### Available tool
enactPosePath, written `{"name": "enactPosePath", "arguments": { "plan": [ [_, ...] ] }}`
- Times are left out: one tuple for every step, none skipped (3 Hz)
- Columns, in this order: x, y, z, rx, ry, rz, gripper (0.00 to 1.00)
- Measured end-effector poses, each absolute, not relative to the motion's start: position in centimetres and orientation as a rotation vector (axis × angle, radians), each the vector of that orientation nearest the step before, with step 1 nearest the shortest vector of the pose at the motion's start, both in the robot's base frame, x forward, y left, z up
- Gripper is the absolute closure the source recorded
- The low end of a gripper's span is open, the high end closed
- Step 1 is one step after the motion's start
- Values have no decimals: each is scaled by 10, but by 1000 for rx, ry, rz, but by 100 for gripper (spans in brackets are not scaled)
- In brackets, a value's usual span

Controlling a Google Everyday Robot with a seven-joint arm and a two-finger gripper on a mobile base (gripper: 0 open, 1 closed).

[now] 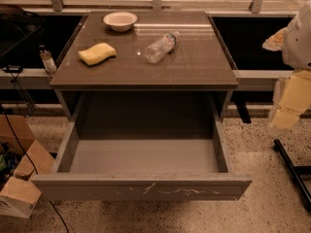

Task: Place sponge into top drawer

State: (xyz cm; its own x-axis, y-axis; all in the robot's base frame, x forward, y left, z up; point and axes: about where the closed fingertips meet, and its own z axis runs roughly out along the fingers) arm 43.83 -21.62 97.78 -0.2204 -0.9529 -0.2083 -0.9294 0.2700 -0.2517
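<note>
Top drawer (141, 187) nearest, pulled fully out of the cabinet: wide, shallow, grey-brown, flat grey floor, pale scratches across the front panel right of centre. Cardboard boxes (19, 193) on the speckled floor at lower left, with a black cable (22, 144) running past them. Gripper (286, 113) at the far right edge, off to the side of the cabinet and well apart from the sponge, hanging higher than the cabinet top; looks pale yellow below a white arm section, partly cut off, open or closed cannot be told. Cabinet top (194, 67) glossy brown. 3 items on it. Sponge (97, 53) at left front of the top: pale yellow, soft block, wavy curved sides, lying flat, not in the drawer. Clear plastic bottle (160, 46) on its side near centre, cap pointing back-right; label too small to read. Round white bowl (120, 21) upright at the back left.
</note>
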Motion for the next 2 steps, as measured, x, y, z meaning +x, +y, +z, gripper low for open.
{"name": "enactPosePath", "arguments": {
  "plan": [
    [438, -216, 978, -1721, 2227, -104, 0],
    [453, -189, 971, -1717, 2180, -43, 0]
  ]
}}
